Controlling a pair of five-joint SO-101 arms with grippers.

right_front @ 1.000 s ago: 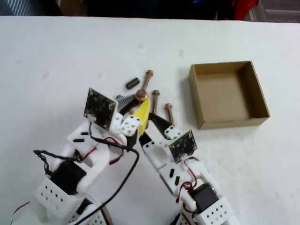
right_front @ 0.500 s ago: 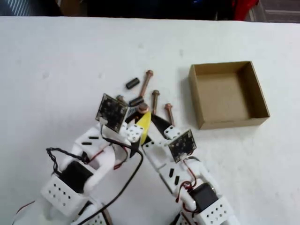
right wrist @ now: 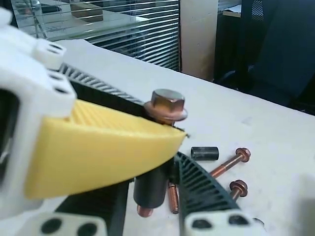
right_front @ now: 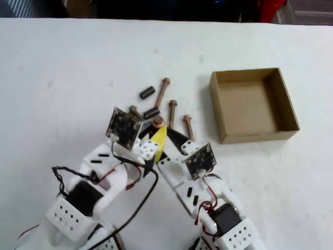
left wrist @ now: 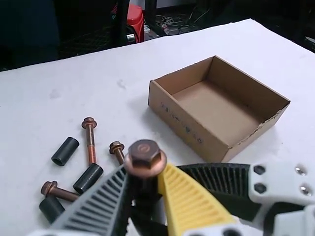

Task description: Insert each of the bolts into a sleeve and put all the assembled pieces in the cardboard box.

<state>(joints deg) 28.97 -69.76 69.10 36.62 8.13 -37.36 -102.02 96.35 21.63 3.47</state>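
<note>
My left gripper (left wrist: 145,181) is shut on a copper bolt (left wrist: 145,158), gripped just under its hex head between the grey and yellow fingers (left wrist: 189,196). In the right wrist view that bolt (right wrist: 168,104) stands head up, its shaft running through a black sleeve (right wrist: 150,189) with the tip poking out below. My right gripper (right wrist: 150,192) is shut on that sleeve. Both grippers meet at the table's middle (right_front: 158,130). The cardboard box (right_front: 253,104) stands open to the right. Loose bolts (right_front: 163,91) and sleeves (right_front: 147,92) lie just beyond the grippers.
Two more loose bolts (right_front: 172,112) (right_front: 188,125) lie between the grippers and the box. A third sleeve (left wrist: 88,178) and another bolt (left wrist: 54,189) lie close by. A black cable (right_front: 140,195) trails from the left arm.
My left gripper has carried the bolt toward the near edge, in to my right gripper. The right arm has hardly moved.
</note>
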